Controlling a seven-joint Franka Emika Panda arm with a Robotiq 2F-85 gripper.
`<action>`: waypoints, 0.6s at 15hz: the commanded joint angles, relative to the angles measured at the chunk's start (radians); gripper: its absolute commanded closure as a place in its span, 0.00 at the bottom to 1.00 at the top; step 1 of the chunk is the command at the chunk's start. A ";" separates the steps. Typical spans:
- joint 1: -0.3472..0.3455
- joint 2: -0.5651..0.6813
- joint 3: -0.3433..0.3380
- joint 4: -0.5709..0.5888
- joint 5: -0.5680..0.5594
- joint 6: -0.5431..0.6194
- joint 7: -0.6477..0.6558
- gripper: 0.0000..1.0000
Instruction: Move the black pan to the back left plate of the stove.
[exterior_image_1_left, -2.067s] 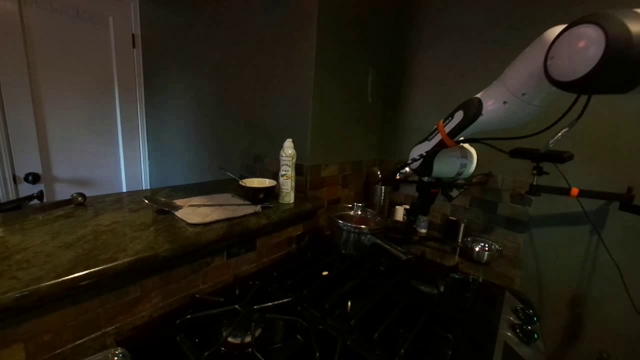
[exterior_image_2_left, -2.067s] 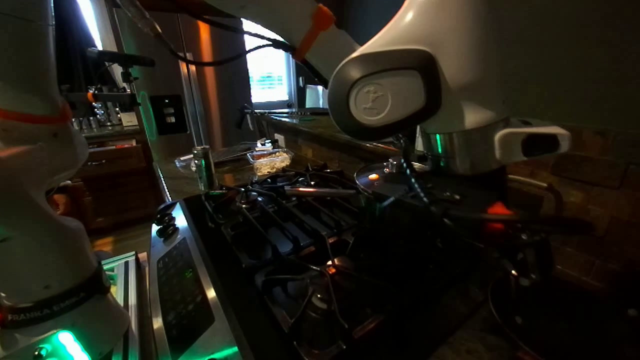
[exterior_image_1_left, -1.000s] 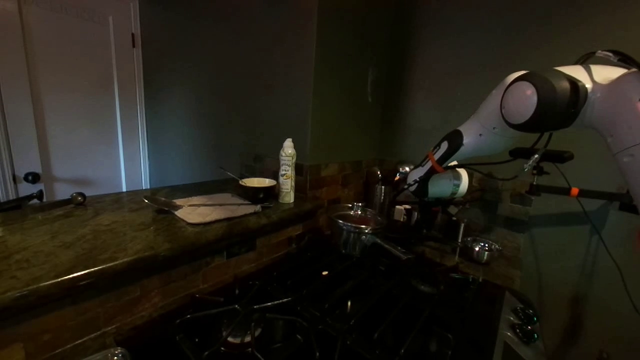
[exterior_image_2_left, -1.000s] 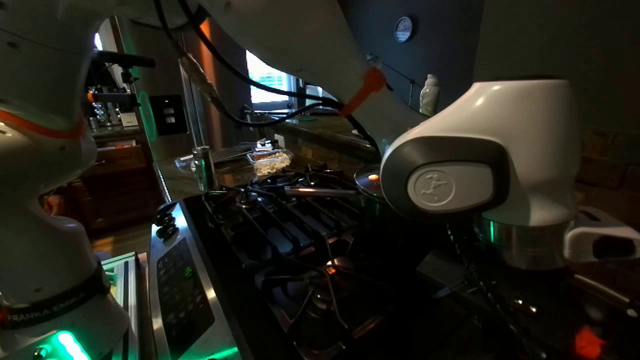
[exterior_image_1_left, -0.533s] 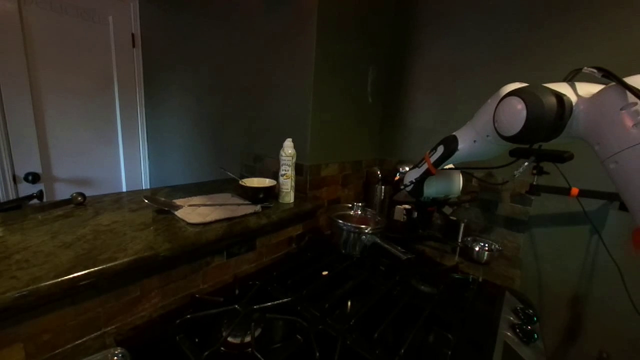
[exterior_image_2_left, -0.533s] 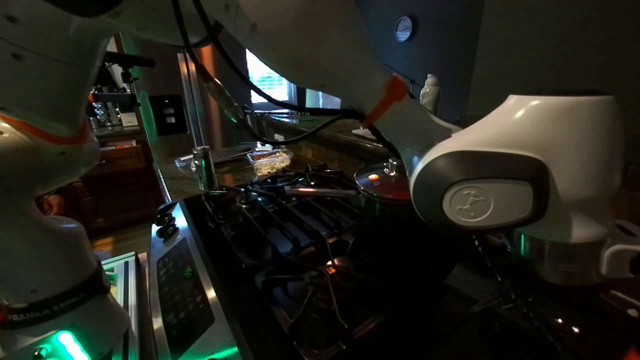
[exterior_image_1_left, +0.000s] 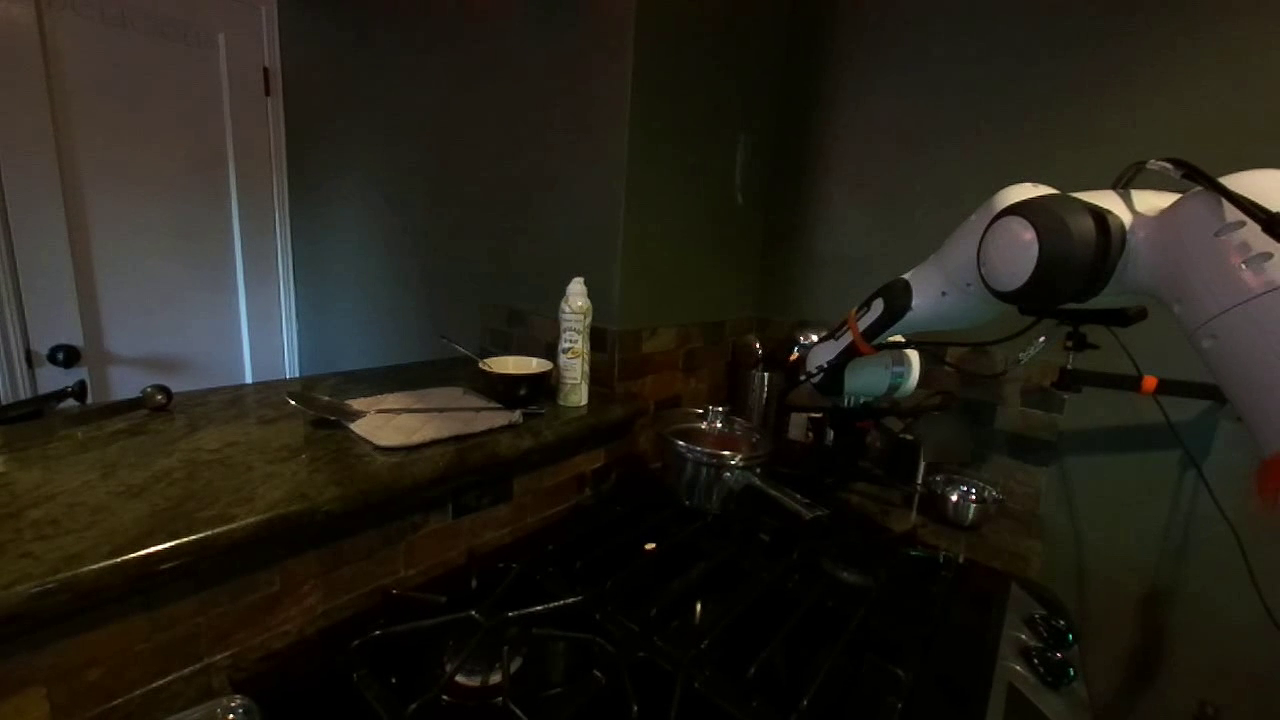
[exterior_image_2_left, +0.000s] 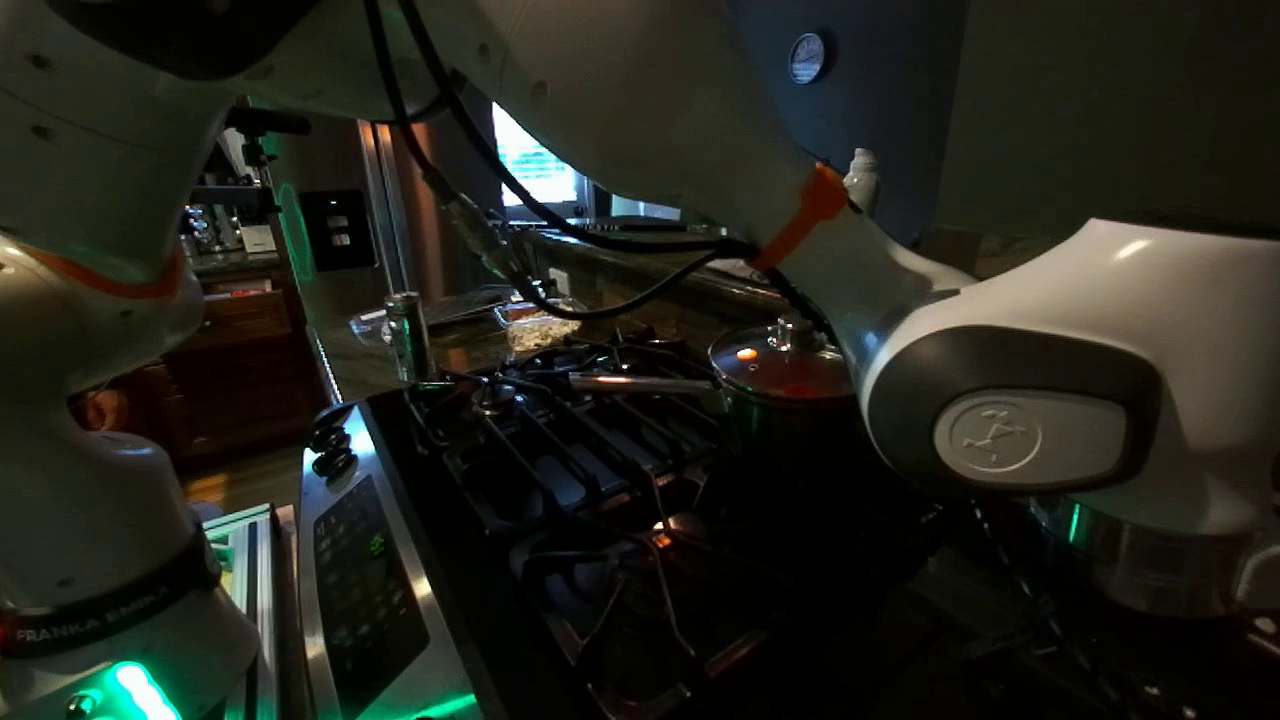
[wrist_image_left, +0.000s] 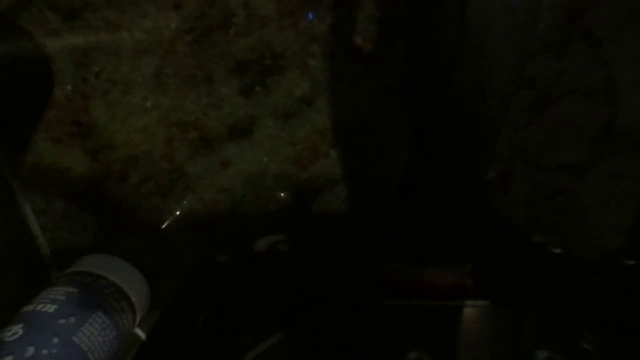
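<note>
The black pan cannot be made out; it is lost in the dark or hidden behind the arm. The stove shows in both exterior views, with black grates and burners. My gripper hangs low in the dark corner past the lidded pot, over the counter side. In the other picture of the scene the wrist sits at the far right and hides the fingers. The wrist view is nearly black: a dark upright shape crosses the counter, and I cannot tell whether it is a handle or whether the jaws hold anything.
A steel pot with glass lid stands on the stove, also in an exterior view. A blue salt container lies close beside the gripper. A metal bowl and a spray bottle stand on the counters.
The arm has lowered and reached further toward the corner. In an exterior view it has swung right and down, uncovering the pot lid. The motion is slower lately. The pot has not moved.
</note>
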 joint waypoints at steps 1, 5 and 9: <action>-0.042 0.025 0.049 0.038 0.024 -0.051 -0.048 0.49; -0.057 0.008 0.063 0.041 0.033 -0.087 -0.065 0.80; -0.067 -0.044 0.062 0.008 0.042 -0.150 -0.064 1.00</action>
